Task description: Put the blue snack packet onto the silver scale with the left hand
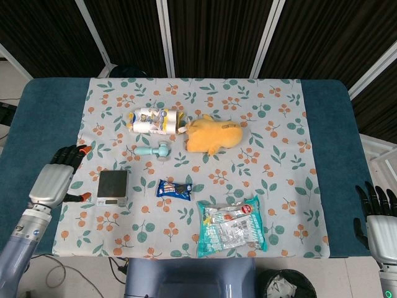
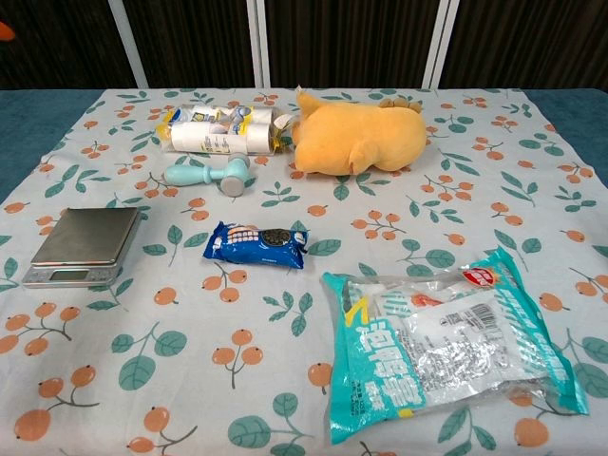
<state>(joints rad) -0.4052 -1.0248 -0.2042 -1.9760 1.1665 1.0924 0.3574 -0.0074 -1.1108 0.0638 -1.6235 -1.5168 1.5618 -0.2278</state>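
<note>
The blue snack packet (image 1: 174, 189) (image 2: 256, 244) lies flat on the floral cloth near the table's middle. Just to its left sits the silver scale (image 1: 113, 187) (image 2: 83, 246) with a bare platform. My left hand (image 1: 54, 181) hovers over the cloth's left edge, left of the scale, fingers spread and holding nothing; only an orange fingertip shows at the top left corner of the chest view. My right hand (image 1: 376, 217) hangs off the table's front right corner, fingers apart and empty.
A yellow plush toy (image 1: 213, 134), a white bottle pack (image 1: 151, 120) and a teal handled tool (image 1: 155, 151) lie behind the packet. A large teal snack bag (image 1: 231, 226) lies at the front right of it.
</note>
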